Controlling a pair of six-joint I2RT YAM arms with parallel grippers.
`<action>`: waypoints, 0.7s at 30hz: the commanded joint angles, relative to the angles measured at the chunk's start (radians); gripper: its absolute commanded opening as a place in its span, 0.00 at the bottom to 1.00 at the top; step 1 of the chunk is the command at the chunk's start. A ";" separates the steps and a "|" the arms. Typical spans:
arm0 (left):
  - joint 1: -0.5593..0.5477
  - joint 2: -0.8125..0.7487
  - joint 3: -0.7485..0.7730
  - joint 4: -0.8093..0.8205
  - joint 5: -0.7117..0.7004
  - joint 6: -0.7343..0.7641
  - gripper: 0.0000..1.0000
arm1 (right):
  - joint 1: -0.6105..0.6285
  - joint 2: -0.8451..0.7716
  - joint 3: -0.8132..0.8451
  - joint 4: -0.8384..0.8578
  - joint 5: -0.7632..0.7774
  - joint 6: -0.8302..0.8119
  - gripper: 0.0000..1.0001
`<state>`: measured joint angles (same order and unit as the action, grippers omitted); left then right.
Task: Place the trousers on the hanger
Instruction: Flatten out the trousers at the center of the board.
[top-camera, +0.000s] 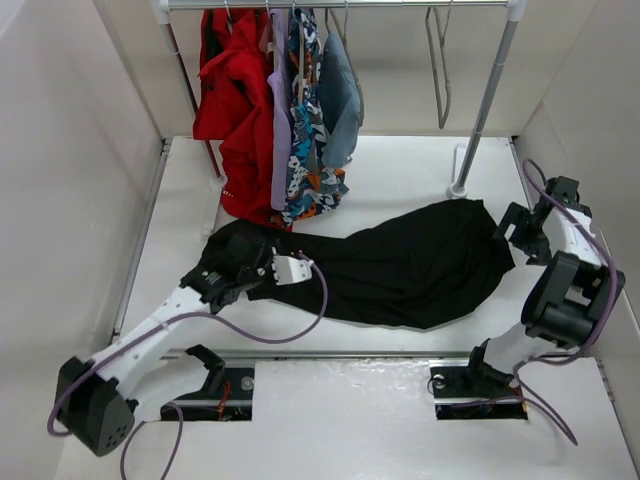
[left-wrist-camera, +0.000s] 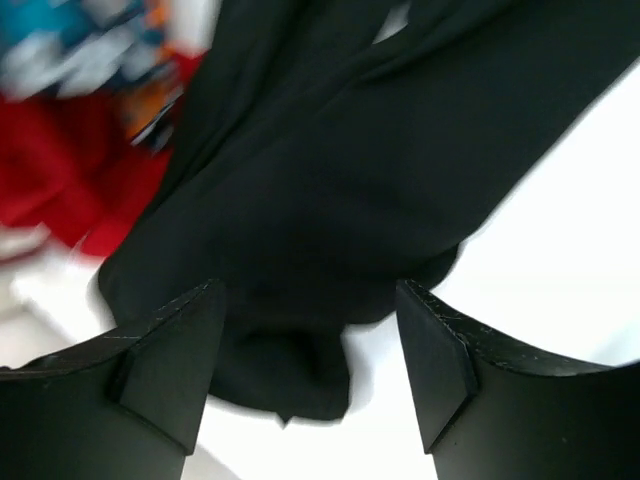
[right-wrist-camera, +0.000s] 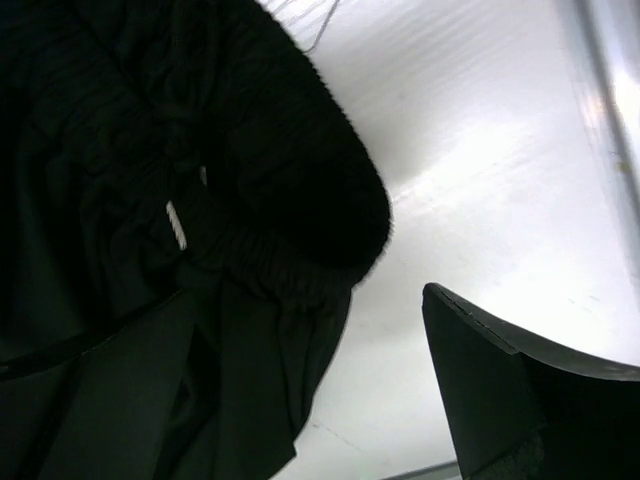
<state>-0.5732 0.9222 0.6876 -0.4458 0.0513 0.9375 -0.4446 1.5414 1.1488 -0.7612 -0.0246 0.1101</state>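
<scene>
We find the trousers (top-camera: 400, 265) lying well apart from the hanger (top-camera: 444, 112), hanging not begun; left gripper (left-wrist-camera: 308, 290) and right gripper (top-camera: 514, 228) both gape wide, empty.

Bright, even light; soft blur across left wrist view.
</scene>
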 joint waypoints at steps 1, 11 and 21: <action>-0.053 0.111 0.001 0.059 0.035 0.006 0.66 | 0.003 0.046 0.023 0.060 -0.070 0.014 1.00; -0.077 0.224 -0.200 0.233 -0.074 0.098 0.36 | -0.019 0.054 -0.081 0.152 -0.100 0.042 0.50; -0.077 -0.012 -0.229 -0.168 -0.073 0.114 0.00 | -0.019 0.069 -0.130 0.161 -0.014 0.022 0.93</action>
<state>-0.6483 1.0199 0.4728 -0.3695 -0.0292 1.0004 -0.4587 1.6287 1.0302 -0.6392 -0.0814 0.1341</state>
